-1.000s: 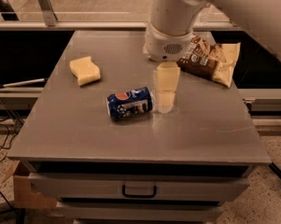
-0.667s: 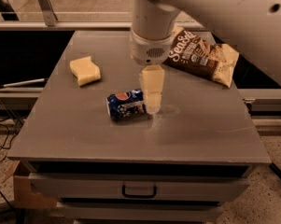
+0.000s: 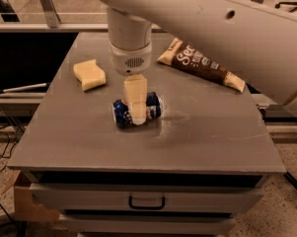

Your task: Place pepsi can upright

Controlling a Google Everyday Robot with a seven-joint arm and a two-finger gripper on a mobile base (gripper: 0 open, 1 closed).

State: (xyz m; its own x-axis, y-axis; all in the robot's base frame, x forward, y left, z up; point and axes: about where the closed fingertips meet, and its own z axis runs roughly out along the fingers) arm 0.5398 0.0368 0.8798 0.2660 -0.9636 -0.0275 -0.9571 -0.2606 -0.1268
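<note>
While the arm is swinging in from the right, your gripper point(image 3: 136, 112) is leaving the spot beside the end of the pepsi can point(image 3: 121, 113) where it was hanging a second ago. It is now coming down right over the can's middle, with its pale tip crossing in front of the blue body. The can itself is not shifting. It is still lying on its side near the middle of the grey table point(image 3: 89, 132), with one end pointing left and the other right, well apart from the yellow sponge point(image 3: 90, 74) and the brown snack bag point(image 3: 202, 63).

Whether the claw is standing apart around the can or already clamping on it, I cannot tell you from this angle, because the far side is hiding behind the can. To my eye you are finishing the approach and getting lined up for the grasp. The lifting and turning onto its base are still waiting to be done.
</note>
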